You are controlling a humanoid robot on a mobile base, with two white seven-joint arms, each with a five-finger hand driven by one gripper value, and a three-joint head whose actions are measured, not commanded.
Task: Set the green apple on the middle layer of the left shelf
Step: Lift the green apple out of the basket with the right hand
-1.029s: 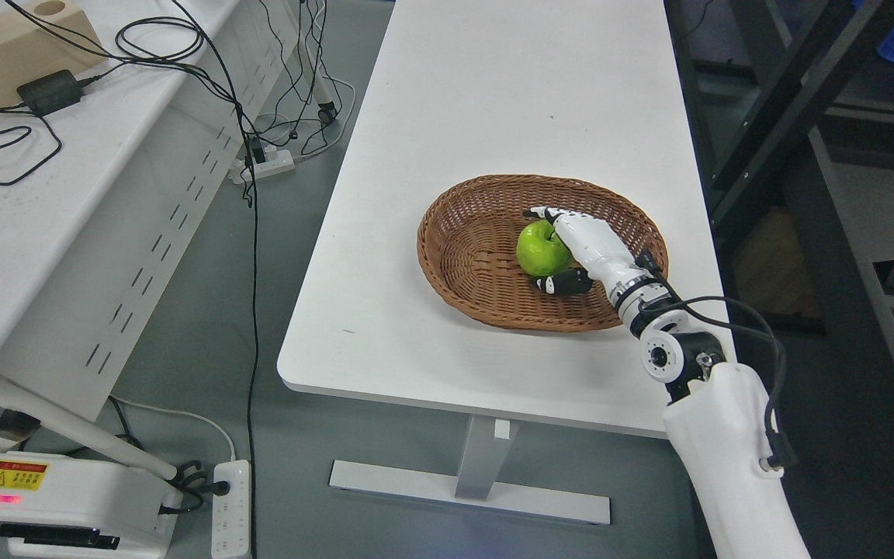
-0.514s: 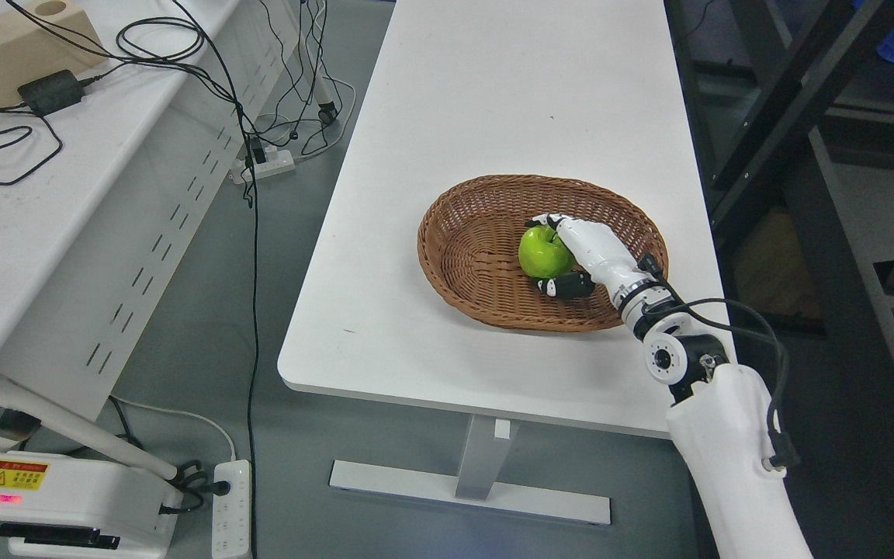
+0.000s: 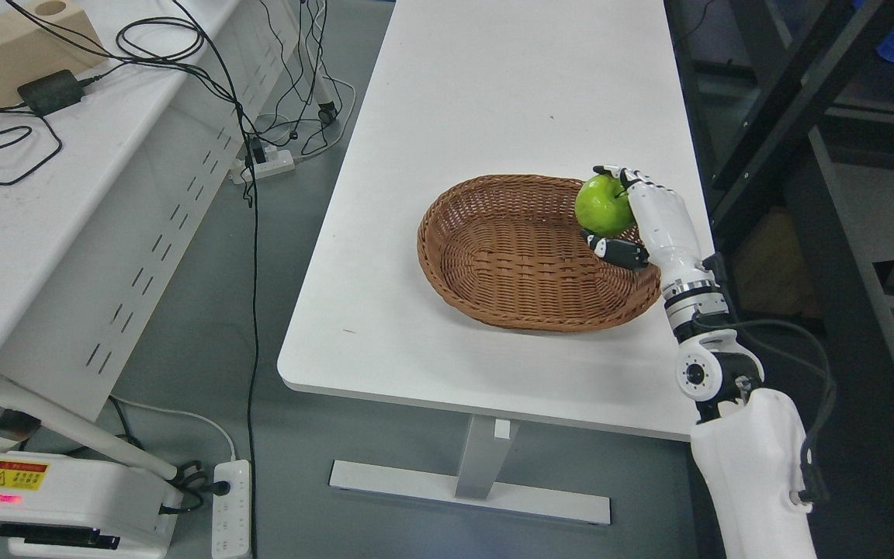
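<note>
The green apple (image 3: 604, 205) is held in my right hand (image 3: 624, 211), lifted above the far right rim of the brown wicker basket (image 3: 486, 256). My fingers curl over the apple's top and right side, and the thumb presses it from below. The right arm rises from the lower right corner of the picture. The basket sits on the white table (image 3: 493, 101) and holds nothing else that I can see. My left arm does not show.
A dark metal shelf frame (image 3: 773, 101) stands right of the table. On the left is a second white desk (image 3: 20, 202) with cables and a wooden block. Power strips and cords lie on the grey floor between the desks.
My right hand closed on the apple in the basket's middle, then lifted it up and to the right, over the basket's far right rim.
</note>
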